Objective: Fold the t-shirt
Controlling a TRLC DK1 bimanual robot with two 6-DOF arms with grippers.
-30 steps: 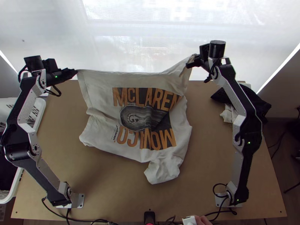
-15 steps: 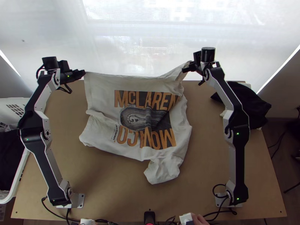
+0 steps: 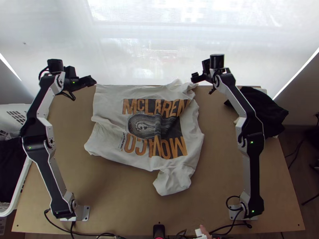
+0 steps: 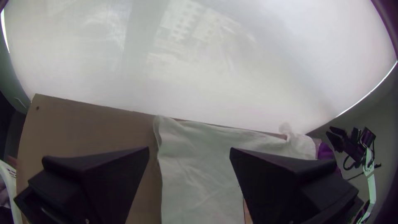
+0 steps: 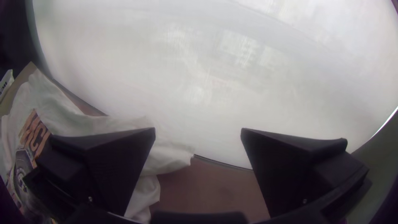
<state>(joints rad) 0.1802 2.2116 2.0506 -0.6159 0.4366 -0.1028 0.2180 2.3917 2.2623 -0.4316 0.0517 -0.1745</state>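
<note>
Presently I log both claws as open with nothing between their fingers: the left gripper [image 3: 92,81] is over the shirt's far-left corner, the right gripper [image 3: 195,77] above and near its far-right part. I record the t-shirt [image 3: 105,139] lying on the table [image 3: 115,199], mostly spread with its printed side up, rumpled along the far-right edge, one near portion bunched toward the arms' bases.

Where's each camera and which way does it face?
Top view: high over the table's near edge, looking steeply down at the t-shirt; left arm, right arm show.
Left wrist view: on that wrist, facing the bright pane; open left gripper, right arm beyond.
Right wrist view: on that wrist, facing the pane; open right gripper.
Wrist views share t-shirt and pane.
</note>
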